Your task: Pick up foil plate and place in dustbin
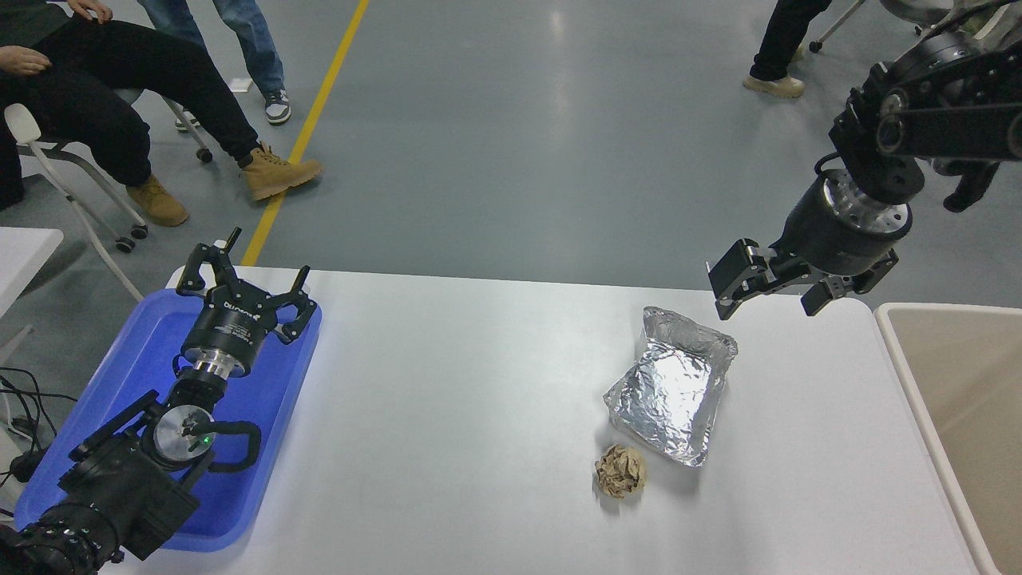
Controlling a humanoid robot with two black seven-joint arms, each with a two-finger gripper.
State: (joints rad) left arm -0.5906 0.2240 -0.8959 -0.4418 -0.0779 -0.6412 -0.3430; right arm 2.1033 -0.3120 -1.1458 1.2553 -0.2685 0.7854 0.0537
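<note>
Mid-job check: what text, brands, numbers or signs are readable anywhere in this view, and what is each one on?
White brand lettering on the body of the left gripper, parked over the blue tray: it shows upside down and too small to read with confidence.
Right gripper, foil plate, dustbin, brown paper ball, white table: no text seen.
The yellow line on the floor carries no writing.

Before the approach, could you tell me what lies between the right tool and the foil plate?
Nothing: in the head view, only bare white table separates the right tool from the foil plate.
</note>
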